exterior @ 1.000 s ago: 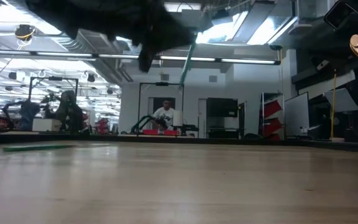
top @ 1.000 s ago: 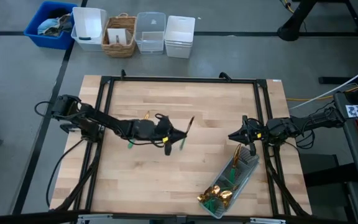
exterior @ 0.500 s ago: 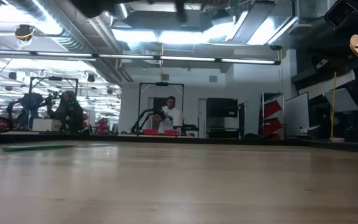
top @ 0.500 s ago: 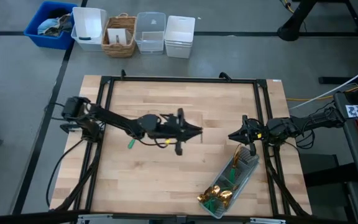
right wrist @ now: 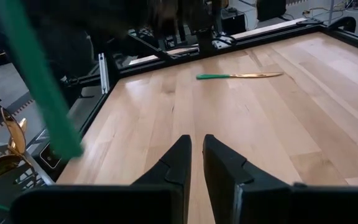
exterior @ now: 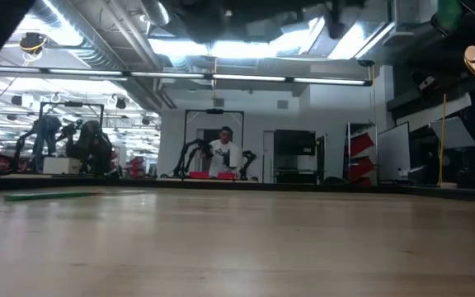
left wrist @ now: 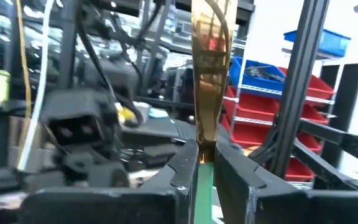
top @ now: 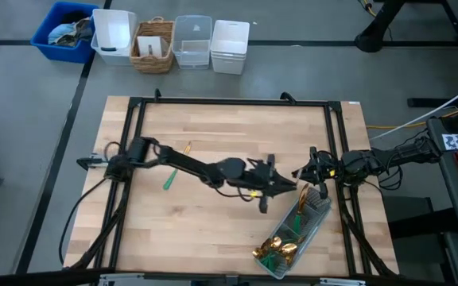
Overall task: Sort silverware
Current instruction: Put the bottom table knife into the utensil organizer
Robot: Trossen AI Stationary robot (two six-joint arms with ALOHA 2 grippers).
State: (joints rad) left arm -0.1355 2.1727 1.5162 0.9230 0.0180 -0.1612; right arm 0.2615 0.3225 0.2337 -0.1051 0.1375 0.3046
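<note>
Left gripper (top: 285, 187) sits right of centre in the high view, arm stretched across the table (top: 237, 230), almost at the top end of the tray (top: 318, 208). Fingers (left wrist: 185, 167) pinch a piece of silverware (left wrist: 205, 68) at the neck: gold head out front, teal handle back between them. Which kind of utensil, can't tell.

Right gripper (top: 299, 172) is parked just right of the left one, above the tray. Fingers (right wrist: 180, 157) nearly closed, only a narrow gap, nothing in it.

Risks, my read:
- The two grippers are very close. Any further reach right by the left arm could clip the right one.
- The grip is narrow and on a slim neck, so the piece could pivot or slip before it's over the tray.
- The tray lies diagonally, lower right, with several gold pieces (top: 278, 249) piled at its lower end. A bad drop lands on the rim or the wood.

One knife (top: 176, 166) lies on the wood centre-left, well apart. Bins (top: 193, 41) sit off the table, top of frame.
</note>
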